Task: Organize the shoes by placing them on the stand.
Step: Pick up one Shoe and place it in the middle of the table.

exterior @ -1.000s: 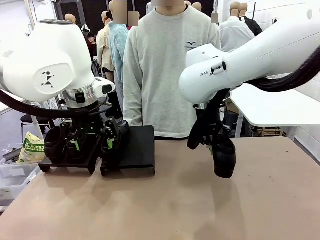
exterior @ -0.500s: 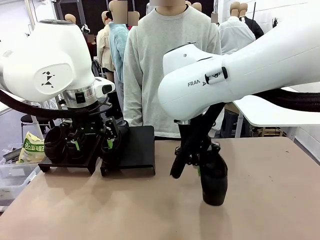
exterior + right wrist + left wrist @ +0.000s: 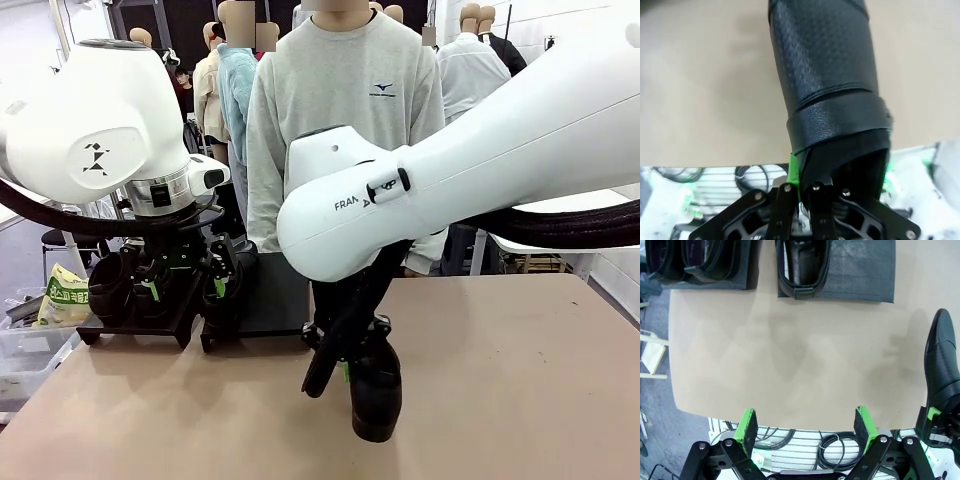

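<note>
My right gripper (image 3: 345, 365) is shut on the ankle rim of a black shoe (image 3: 376, 392), which hangs with its toe to the far side just above the table's middle. The right wrist view shows that shoe (image 3: 825, 65) up close, its opening pinched in the right gripper (image 3: 800, 175). My left gripper (image 3: 806, 424) is open with nothing between its green pads (image 3: 747, 424) and hovers on the near side of the stand. In the left wrist view the left platform (image 3: 752, 270) carries two shoes (image 3: 695, 260). The right platform (image 3: 860, 270) holds one shoe (image 3: 802, 265), with bare room beside it. The held shoe (image 3: 942, 365) appears at that view's right edge.
A person in a grey sweatshirt (image 3: 340, 130) stands at the far side behind the stand (image 3: 280, 290). A snack bag (image 3: 65, 295) and a clear bin (image 3: 20, 350) sit off the table's left edge. A white table (image 3: 560, 215) stands at the right.
My right arm has swung left and toward the near side, carrying the shoe lower over the table's middle. The left arm has not moved.
</note>
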Controlling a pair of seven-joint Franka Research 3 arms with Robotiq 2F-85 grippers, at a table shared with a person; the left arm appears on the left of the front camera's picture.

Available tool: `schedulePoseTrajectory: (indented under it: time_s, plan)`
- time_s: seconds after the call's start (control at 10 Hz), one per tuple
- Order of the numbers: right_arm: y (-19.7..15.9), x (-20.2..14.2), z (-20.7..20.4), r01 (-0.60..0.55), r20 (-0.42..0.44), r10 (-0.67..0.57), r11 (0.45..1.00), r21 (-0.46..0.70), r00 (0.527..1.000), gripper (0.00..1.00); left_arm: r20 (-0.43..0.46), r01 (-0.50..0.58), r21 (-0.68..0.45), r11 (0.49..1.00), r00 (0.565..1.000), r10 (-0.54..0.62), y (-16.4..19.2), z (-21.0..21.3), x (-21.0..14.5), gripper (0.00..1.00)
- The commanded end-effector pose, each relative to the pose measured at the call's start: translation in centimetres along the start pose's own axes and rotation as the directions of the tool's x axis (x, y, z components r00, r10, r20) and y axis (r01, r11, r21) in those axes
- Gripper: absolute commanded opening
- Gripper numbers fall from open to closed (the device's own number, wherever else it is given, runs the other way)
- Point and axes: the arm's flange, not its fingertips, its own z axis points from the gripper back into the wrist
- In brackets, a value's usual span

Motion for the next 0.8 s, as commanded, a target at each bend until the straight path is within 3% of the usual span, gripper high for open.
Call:
schedulePoseTrajectory:
  time_s: [0.0, 0.4, 0.7]
  plan:
    - [0.9, -0.4, -0.4, -0.054, 0.007, 0.054, 0.998, 0.044, 0.999, 0.0, -0.005, -0.001, -0.007, 1.0, 1.0, 0.001, 0.2, 0.0, 0.0, 1.0]
    - [4.0, 0.1, -2.2, -0.151, 0.057, 0.147, 0.987, 0.058, 0.987, 0.0, -0.005, -0.001, -0.007, 1.0, 1.0, 0.001, 0.2, 0.0, 0.0, 1.0]
    - [5.9, 1.0, -3.7, -0.096, 0.077, 0.094, 0.995, 0.023, 0.993, 0.0, -0.005, -0.001, -0.007, 1.0, 1.0, 0.001, 0.2, 0.0, 0.0, 1.0]
